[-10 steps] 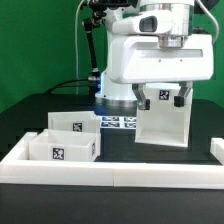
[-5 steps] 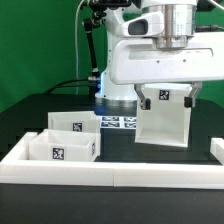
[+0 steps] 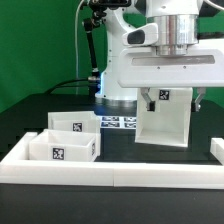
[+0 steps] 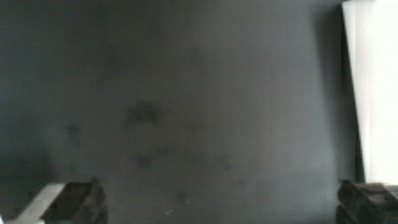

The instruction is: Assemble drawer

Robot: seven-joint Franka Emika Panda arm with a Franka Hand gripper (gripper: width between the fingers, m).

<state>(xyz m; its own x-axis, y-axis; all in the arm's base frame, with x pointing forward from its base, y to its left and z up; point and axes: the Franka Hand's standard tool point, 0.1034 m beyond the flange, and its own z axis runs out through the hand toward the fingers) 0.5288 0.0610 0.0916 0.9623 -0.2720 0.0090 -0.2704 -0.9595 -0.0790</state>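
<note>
The drawer's tall open-fronted box housing (image 3: 164,128) stands upright on the black table at the exterior view's right, with a marker tag near its top. Two small open-top trays (image 3: 72,126) (image 3: 60,149) sit one behind the other at the exterior view's left, each with a tag. My gripper (image 3: 172,102) hangs in front of the housing, fingertips below its top, open wide and empty, one finger in front of its open face and the other just past its right edge. In the wrist view the fingers (image 4: 63,202) frame dark table, with a white edge (image 4: 368,70) at one side.
The marker board (image 3: 118,122) lies flat between the trays and the housing. A long low white border wall (image 3: 110,171) runs along the front and up both sides. The arm's white base (image 3: 118,70) stands behind the housing.
The gripper has stayed wide open and the hand has come down a little toward the housing. The housing and the trays have not moved.
</note>
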